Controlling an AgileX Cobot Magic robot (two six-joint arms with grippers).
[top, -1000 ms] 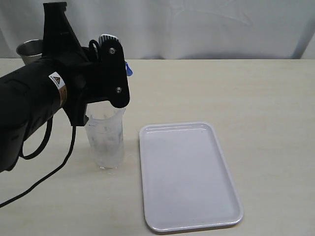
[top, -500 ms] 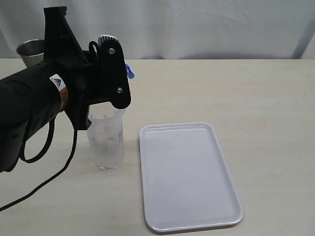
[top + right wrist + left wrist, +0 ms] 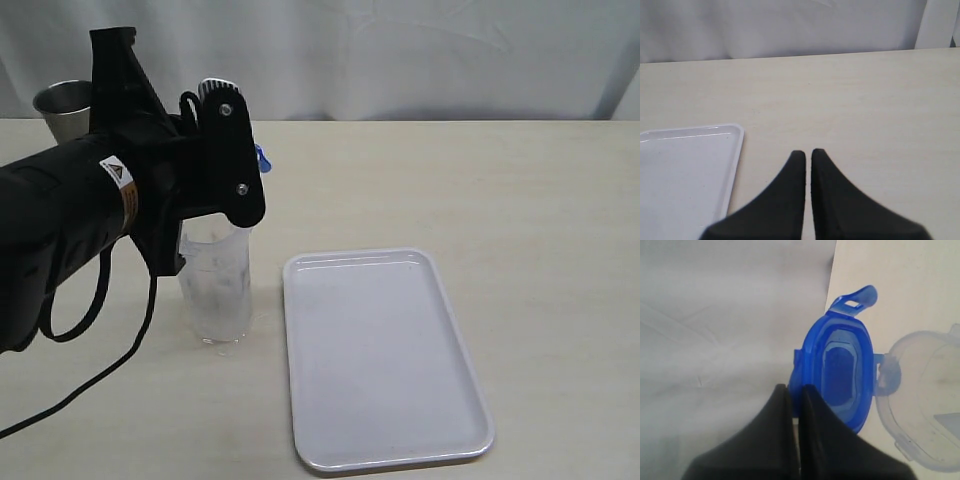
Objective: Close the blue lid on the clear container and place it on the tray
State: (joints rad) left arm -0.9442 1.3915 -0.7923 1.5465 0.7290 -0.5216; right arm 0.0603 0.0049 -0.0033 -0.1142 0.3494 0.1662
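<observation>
My left gripper point(image 3: 794, 388) is shut on the edge of the blue lid point(image 3: 840, 375), seen from its underside with one flap sticking out. In the exterior view only a sliver of the blue lid point(image 3: 262, 157) shows past the black left arm, held above the clear container point(image 3: 216, 287). That clear container stands upright on the table just left of the white tray point(image 3: 380, 355); the left wrist view shows its open mouth point(image 3: 927, 395) beside the lid. My right gripper point(image 3: 804, 152) is shut on nothing, over bare table beside the tray point(image 3: 687, 170). It is out of the exterior view.
A grey steel cup point(image 3: 60, 102) stands at the back left, partly behind the left arm. A black cable point(image 3: 95, 375) hangs from that arm down to the table. A white curtain backs the table's far edge.
The left arm with the lid has sunk slightly and shifted a little toward the container. The container and tray have not moved.
</observation>
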